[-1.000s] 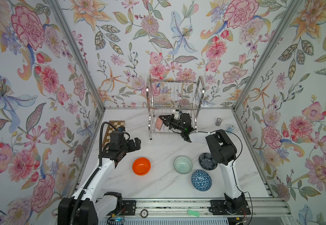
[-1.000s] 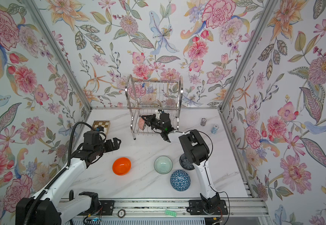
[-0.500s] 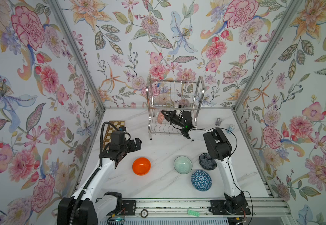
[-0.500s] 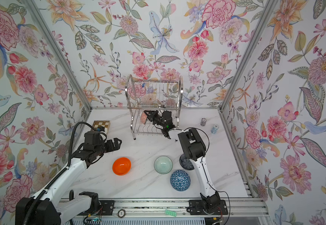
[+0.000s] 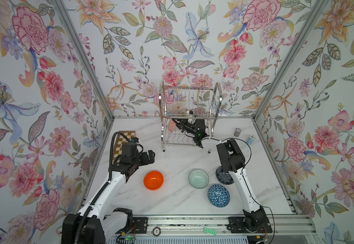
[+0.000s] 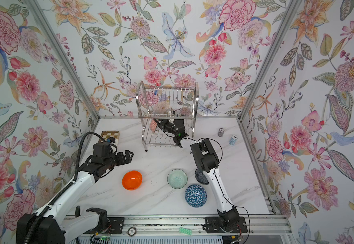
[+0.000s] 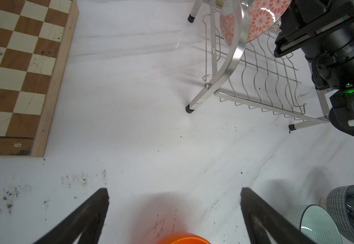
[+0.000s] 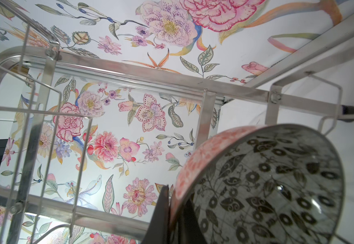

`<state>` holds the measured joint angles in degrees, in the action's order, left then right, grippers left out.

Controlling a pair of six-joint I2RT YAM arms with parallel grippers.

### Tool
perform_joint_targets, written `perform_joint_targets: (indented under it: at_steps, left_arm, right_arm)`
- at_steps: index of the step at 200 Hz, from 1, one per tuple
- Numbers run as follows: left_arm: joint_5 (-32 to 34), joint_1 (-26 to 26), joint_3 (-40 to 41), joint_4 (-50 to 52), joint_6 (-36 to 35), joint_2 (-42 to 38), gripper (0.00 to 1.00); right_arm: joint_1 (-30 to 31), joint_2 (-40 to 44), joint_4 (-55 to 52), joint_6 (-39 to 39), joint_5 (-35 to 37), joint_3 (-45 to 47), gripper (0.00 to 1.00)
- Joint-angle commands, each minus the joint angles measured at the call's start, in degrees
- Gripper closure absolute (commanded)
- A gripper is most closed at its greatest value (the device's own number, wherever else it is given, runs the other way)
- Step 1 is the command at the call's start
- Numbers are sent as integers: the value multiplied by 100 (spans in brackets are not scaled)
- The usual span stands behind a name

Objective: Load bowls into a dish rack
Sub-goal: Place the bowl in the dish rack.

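Inside the dish rack, the right tool grips the tilted floral bowl by its rim.

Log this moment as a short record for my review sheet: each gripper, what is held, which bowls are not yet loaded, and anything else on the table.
right gripper: shut on the rim of the floral bowl, inside the dish rack
floral bowl: tilted on edge above the lower shelf; contact with the wires unclear
left gripper: open, empty, above the table near the orange bowl
bowls on table: orange bowl, mint bowl, navy bowl (partly hidden), blue bowl
other items: chessboard, two small cylinders
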<state>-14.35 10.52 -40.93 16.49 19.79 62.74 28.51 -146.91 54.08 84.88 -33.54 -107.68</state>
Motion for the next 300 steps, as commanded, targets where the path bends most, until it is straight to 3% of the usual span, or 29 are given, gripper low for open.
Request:
perform_joint_targets:
  at_steps: [1,90,148,255,300]
  left_arm:
    - [118,51,-127,83,-72,5,1]
    - [204,141,-126,125,-113,9,1]
    - [213,151,-132,131,-119,29,1]
    - [199,159,-136,126,-116,59,1]
    - [204,176,-140,136,-116,64,1]
  right_arm:
    - [-61,-145,111,-20,-282,-429,100]
    - [-219,-726,-337,135,-623,-1289,100]
    - [-197,-801,-1820,-683,-744,-1816,99]
    - [-92,-744,-3959,-2214,-631,-2279,80]
    - [-100,-725,-4118,-2389,-599,-2319,74]
